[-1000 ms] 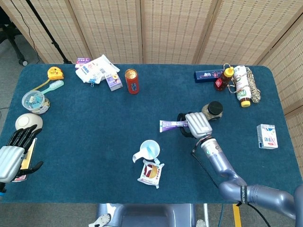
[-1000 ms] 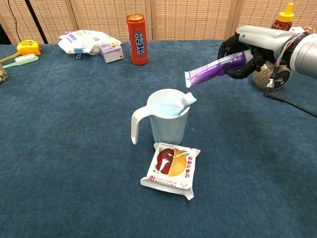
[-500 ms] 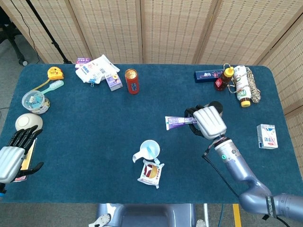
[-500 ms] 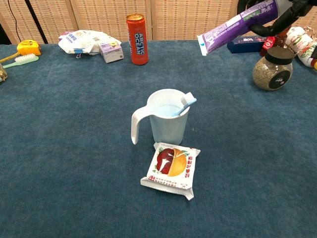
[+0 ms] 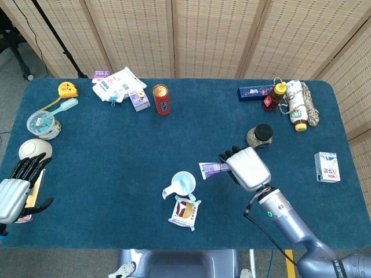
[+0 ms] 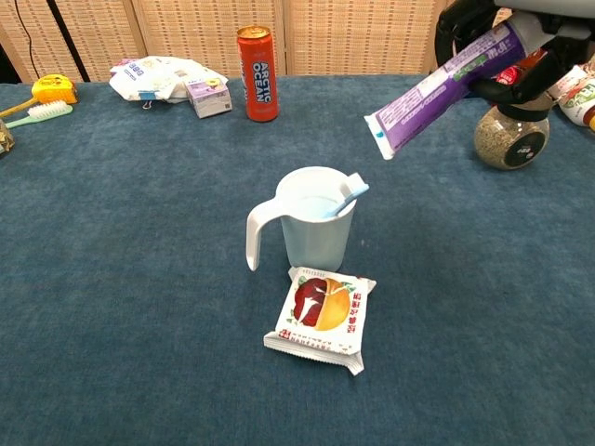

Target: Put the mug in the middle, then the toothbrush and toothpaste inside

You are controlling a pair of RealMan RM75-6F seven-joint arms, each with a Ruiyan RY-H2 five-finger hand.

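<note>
Up and to the right of the pale blue plastic mug point(image 6: 316, 218), the right hand point(image 5: 248, 168) grips the purple toothpaste tube point(image 6: 444, 89), fingers wrapped around it, its long axis slanting down-left toward the rim.

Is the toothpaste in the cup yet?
Not yet. The right robot hand holds the toothpaste tilted in the air, up and to the right of the mug.

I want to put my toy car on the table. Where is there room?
The widest bare cloth lies between the red can and the white mug, running left toward the bowl. It is crowded at the back corners, and near the mug: a snack packet touches it, and the right hand holds toothpaste there.
</note>
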